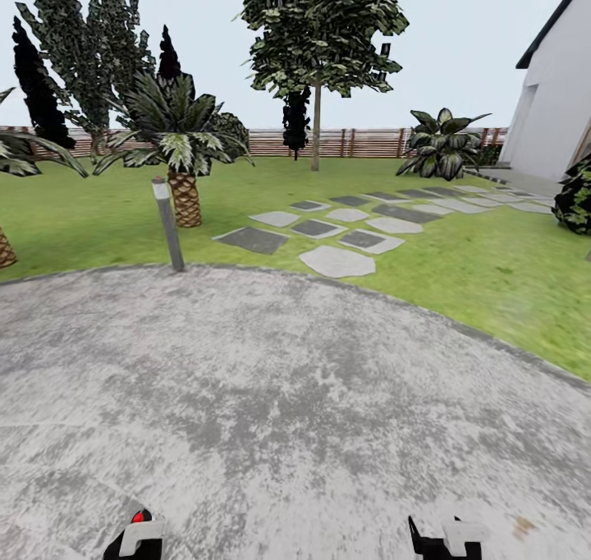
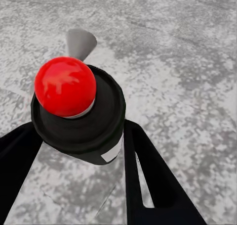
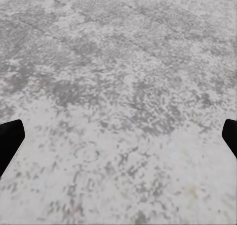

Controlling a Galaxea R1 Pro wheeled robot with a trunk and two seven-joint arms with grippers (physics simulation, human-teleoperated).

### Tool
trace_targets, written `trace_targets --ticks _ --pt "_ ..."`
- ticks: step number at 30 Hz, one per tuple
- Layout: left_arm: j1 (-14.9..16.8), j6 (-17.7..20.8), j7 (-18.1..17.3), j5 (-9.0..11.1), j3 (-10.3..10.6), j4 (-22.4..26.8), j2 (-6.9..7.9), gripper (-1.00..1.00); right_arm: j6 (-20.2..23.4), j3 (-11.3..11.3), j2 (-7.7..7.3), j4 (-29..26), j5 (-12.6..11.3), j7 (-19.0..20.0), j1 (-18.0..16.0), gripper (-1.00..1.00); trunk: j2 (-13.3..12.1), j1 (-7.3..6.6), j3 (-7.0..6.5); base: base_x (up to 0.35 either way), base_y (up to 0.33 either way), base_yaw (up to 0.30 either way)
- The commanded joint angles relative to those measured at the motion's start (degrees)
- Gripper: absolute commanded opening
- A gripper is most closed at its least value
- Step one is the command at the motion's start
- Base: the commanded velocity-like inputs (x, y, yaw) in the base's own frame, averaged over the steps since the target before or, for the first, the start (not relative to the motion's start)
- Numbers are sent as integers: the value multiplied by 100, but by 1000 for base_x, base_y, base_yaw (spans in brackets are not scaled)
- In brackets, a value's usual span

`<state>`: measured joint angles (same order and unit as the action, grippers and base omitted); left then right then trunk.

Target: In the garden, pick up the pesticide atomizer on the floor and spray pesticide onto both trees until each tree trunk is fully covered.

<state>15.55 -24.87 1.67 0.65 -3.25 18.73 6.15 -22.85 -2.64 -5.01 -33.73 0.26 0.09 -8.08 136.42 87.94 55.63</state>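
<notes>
My left gripper is shut on the pesticide atomizer, a black bottle with a red tip, held over grey paving. In the head view the left gripper sits at the bottom edge with the red tip just showing. The right gripper is low at the right; its black fingers stand far apart, open and empty. Across the lawn, one tree rises by the fence. A second tree stands far left behind a palm.
I am on a round grey paved patch. A grey bollard lamp stands at its far edge. A palm, stepping stones, a slat fence, a broad-leaf plant and a white house lie beyond.
</notes>
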Motion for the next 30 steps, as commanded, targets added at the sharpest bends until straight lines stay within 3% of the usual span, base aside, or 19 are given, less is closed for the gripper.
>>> trace_targets --ticks 1,30 --pt "0 0 0 0 0 0 0 -100 0 0 0 -1 0 0 1 100 0 0 0 339 0 0" --pt "0 0 0 -4 0 -1 -9 -100 0 0 0 -2 0 0 0 100 0 0 0 339 0 0"
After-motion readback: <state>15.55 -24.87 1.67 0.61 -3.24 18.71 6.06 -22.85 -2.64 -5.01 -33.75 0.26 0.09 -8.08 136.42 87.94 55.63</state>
